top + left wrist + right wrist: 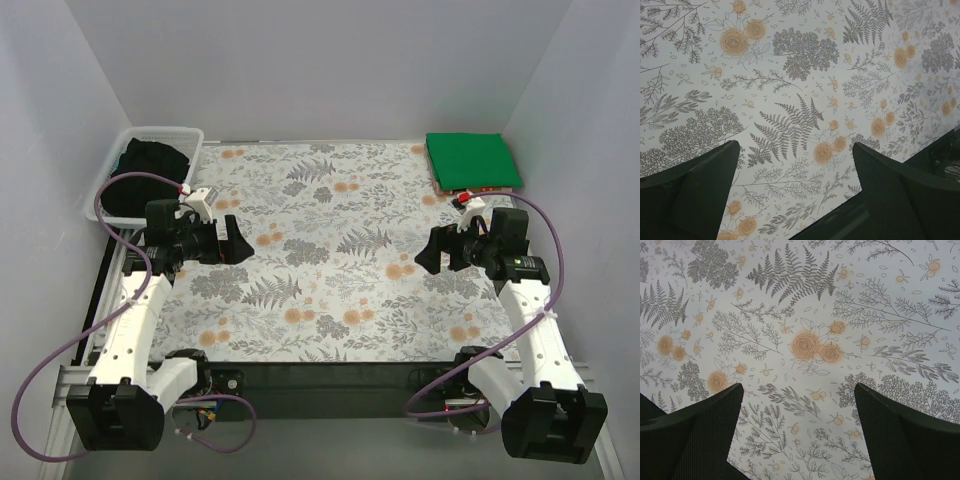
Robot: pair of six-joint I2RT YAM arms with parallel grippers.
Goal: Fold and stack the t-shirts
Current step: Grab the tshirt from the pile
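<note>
A folded bright green t-shirt [471,160] lies at the table's far right corner. A black t-shirt [148,178] lies bunched in the white mesh basket [192,137] at the far left. No teal blue shirt shows in any view. My left gripper [238,240] hovers over the floral tablecloth near the basket, open and empty [796,150]. My right gripper [428,253] hovers over the cloth in front of the green shirt, open and empty [799,390]. Both wrist views show only the cloth between the fingers.
The floral tablecloth [330,250] covers the table. A thin orange-edged item [478,192] pokes out under the green shirt's near edge. White walls close in on three sides. Purple cables [120,178] loop beside each arm.
</note>
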